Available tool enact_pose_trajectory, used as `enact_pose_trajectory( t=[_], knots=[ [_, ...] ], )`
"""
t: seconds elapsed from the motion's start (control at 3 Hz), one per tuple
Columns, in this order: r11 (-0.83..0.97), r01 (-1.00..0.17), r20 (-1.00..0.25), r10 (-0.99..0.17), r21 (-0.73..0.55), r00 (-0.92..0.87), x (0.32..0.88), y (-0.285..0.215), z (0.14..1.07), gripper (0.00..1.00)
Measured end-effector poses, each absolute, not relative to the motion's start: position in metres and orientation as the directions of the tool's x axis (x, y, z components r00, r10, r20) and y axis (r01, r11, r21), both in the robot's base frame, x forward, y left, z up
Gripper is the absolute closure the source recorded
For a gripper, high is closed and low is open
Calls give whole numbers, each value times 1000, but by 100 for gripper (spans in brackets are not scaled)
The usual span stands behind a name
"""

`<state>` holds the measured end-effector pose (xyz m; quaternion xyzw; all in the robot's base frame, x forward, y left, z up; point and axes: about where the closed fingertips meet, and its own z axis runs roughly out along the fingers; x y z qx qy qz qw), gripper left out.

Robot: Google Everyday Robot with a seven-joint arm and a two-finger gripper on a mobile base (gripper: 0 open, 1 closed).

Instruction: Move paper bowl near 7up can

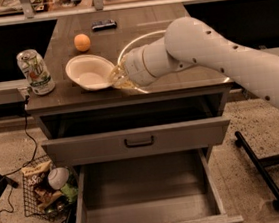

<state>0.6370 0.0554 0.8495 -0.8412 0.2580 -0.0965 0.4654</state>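
Observation:
The white paper bowl (89,73) sits on the brown table top (176,79), left of centre, slightly tilted. The 7up can (35,71) stands upright at the table's front left corner, about a hand's width left of the bowl. My gripper (116,76) reaches in from the right at the end of the white arm (208,50) and is opening at the bowl's right rim. The fingertips are partly hidden by the rim.
A small orange ball (82,42) lies just behind the bowl. A dark flat object (104,24) lies further back. Below the table top, the lower drawer (149,193) stands pulled open. A wire basket of snack bags (47,187) stands on the floor at the left.

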Motion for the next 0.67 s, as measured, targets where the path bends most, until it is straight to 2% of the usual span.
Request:
enact_pose_trajectory(
  t=[0.33,0.67],
  knots=[
    [-435,-344,-79,-521,-832,850,636,57,849,16],
    [-436,-343,-80,-518,-832,852,636,59,848,0]
  ],
)
